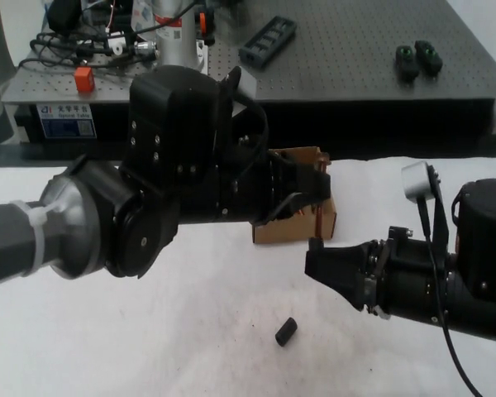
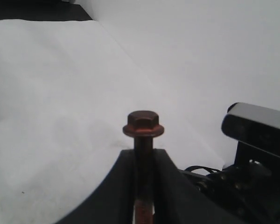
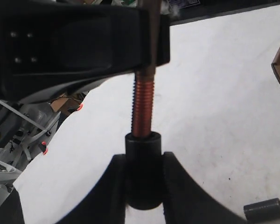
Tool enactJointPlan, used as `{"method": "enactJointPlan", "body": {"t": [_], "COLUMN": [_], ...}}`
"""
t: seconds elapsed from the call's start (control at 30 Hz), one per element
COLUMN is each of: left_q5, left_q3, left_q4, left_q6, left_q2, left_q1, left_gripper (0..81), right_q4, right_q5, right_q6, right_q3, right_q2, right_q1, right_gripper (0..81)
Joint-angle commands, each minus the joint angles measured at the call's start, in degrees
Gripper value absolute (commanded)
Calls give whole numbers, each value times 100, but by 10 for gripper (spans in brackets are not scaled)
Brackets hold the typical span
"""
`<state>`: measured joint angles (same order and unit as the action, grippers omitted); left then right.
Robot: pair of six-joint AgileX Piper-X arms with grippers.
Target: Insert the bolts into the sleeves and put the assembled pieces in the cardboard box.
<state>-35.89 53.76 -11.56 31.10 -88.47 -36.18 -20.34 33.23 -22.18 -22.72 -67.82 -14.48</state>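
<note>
The left gripper clamps the stiff bolt by its shank; the right gripper clamps the sleeve mid-body. Both seem light, rigid, possibly slippery.

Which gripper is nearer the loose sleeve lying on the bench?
Right. The right gripper, shut on the held sleeve, is close by the loose sleeve. The left gripper, shut on the bolt, is farther off, by the cardboard box.

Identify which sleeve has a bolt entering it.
The sleeve held by the right gripper, bolt in its mouth; the other sleeve lies loose on the cloth.
</note>
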Motion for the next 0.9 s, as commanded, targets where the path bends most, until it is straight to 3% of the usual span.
{"method": "enactJointPlan", "body": {"t": [0.0,0.33,0.4,0.53,0.57,0.73,0.87], "left_q5": [-78,-223,-298,-247,-141,-64,-75], "left_q3": [35,35,35,35,35,35,35], "left_q4": [-96,-96,-96,-70,-24,480,1373], "left_q6": [82,-102,-160,-159,-159,-328,-936], "left_q2": [33,33,33,33,33,33,33], "left_q1": [3,3,3,3,3,19,-13], "left_gripper": [6,15,90,429,479,448,447], "right_q4": [-194,-753,-753,-728,-611,250,1458], "right_q5": [-184,-695,-878,-1392,-1556,-1717,-1703], "right_q6": [-52,-135,-90,152,164,688,1418], "right_q3": [-34,-34,-34,-34,-85,-820,-2340], "right_q2": [-12,-12,-12,-12,-12,-534,-1623], "right_q1": [-26,-26,-14,116,209,888,1117], "right_gripper": [30,30,30,30,30,30,30]}}
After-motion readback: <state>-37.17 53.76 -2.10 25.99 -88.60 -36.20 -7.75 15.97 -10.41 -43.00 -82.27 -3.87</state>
